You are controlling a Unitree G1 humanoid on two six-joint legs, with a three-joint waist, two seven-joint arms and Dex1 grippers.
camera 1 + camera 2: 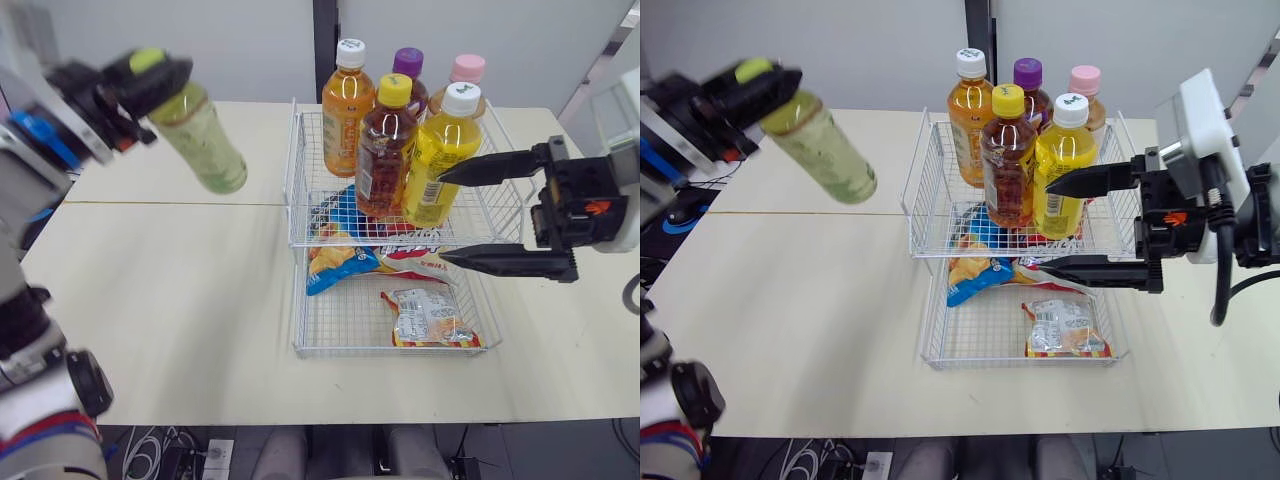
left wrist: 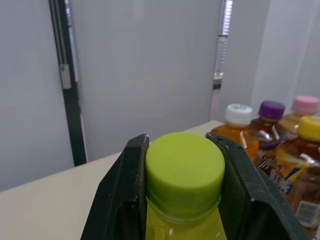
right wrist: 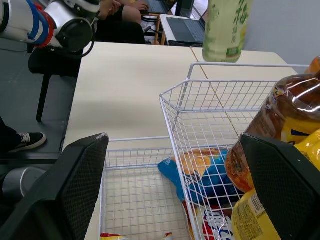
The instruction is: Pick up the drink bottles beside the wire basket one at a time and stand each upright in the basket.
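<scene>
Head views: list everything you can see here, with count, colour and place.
green bottle: one, pale green with lime cap, tilted in the air left of the basket.
bottles in the basket: five, caps white, purple, pink, yellow, white; upright in the upper tier.
wire basket: one, white, two tiers, on the table.
snack bags: at least three, blue-orange, red-white, clear; lower tier.
table: one, beige.
left gripper: fingers shut on the green bottle's cap.
right gripper: fingers open, at the basket's right side.
</scene>
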